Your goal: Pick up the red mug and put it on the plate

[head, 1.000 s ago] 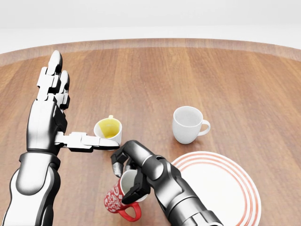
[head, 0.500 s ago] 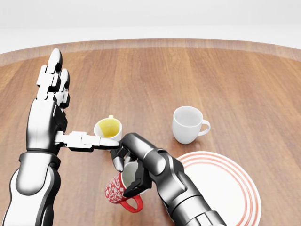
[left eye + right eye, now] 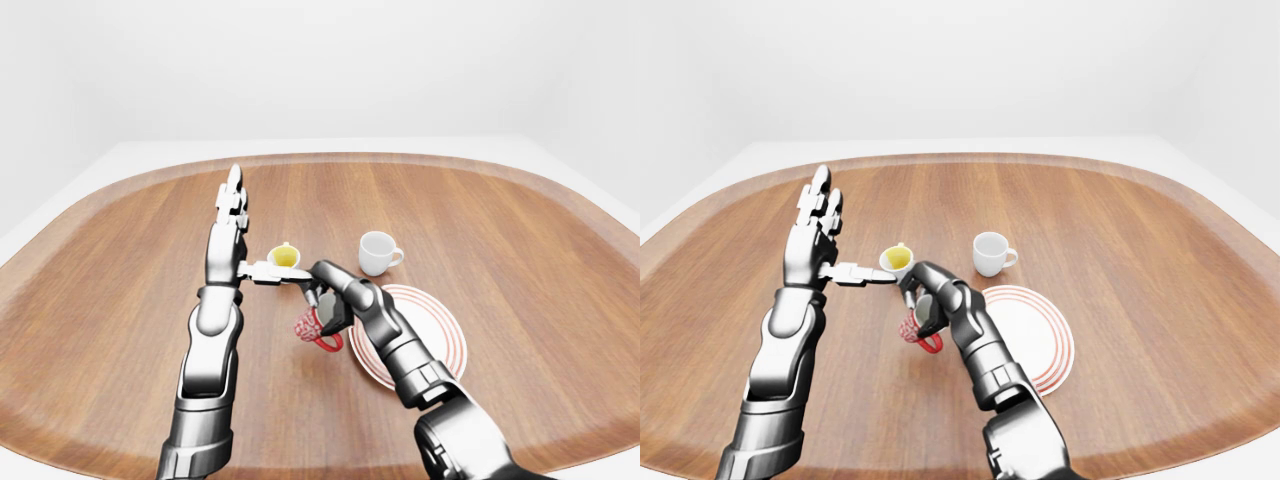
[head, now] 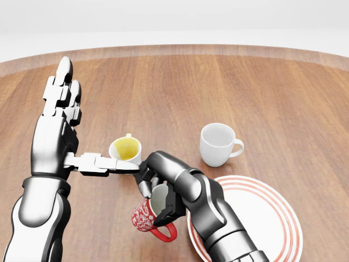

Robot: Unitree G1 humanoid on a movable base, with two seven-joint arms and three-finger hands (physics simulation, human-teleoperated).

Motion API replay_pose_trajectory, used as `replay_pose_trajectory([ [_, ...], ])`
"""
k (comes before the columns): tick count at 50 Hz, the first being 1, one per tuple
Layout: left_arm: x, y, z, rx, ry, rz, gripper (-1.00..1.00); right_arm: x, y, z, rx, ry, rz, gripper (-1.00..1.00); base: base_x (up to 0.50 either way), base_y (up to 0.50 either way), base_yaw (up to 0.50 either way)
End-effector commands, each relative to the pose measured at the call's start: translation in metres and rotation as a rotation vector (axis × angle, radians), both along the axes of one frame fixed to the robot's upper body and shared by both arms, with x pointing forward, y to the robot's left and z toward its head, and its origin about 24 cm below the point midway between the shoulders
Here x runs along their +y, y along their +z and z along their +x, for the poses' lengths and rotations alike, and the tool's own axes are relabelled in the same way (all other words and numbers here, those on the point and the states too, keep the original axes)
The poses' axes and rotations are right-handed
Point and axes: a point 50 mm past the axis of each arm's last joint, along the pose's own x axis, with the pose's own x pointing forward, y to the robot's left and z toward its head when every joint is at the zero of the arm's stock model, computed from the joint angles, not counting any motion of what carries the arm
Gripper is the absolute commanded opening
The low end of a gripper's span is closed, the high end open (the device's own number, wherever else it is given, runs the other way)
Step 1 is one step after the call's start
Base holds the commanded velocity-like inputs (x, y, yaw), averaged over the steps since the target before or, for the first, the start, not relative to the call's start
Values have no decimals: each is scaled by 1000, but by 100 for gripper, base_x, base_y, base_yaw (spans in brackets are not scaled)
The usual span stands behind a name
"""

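Note:
The red mug (image 4: 144, 219), with a white pattern and white inside, is tilted and held off the table at the bottom centre of the head view. My right hand (image 4: 158, 196) is shut on its rim, fingers round it, handle (image 4: 165, 234) hanging down. The white plate (image 4: 262, 218) with red rings lies just right of the mug. My left hand (image 4: 60, 103) is open, fingers pointing up and thumb stretched toward a small yellow-lined cup (image 4: 126, 149). In the left-eye view the mug (image 3: 310, 327) hangs just left of the plate (image 3: 435, 335).
A white cup (image 4: 217, 143) with its handle to the right stands above the plate. The yellow-lined cup stands just above my right hand. The round wooden table (image 3: 520, 230) spreads widely on all sides, with its raised rim far off.
My right hand has lifted the red mug and carried it up and to the right toward the plate. The left arm has not moved.

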Motion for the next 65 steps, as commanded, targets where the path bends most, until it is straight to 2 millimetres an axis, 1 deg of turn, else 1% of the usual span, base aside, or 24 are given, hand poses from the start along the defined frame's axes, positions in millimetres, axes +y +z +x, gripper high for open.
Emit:
replay_pose_trajectory([
  [1, 0, 0, 0, -2, 0, 0, 100, -16, 2, -1, -20, 4, -58, -100, 0, 0, 0],
  [13, -2, -1, 0, 2, -3, -2, 100, -42, 10, 1, -41, -14, -106, -100, 0, 0, 0],
  [27, -1, 0, -1, -2, -2, -2, 100, -64, 7, 1, -26, -41, -162, -100, 0, 0, 0],
  [32, -2, -1, -1, 0, -3, -2, 100, -76, 3, 1, -10, -64, -189, -100, 0, 0, 0],
  [42, -3, 1, -1, -7, -5, 0, 100, -92, -4, 2, 24, -96, -229, -100, 0, 0, 0],
  [65, -3, 3, -1, -15, -6, 2, 100, -114, -21, 1, 102, -136, -310, -100, 0, 0, 0],
])
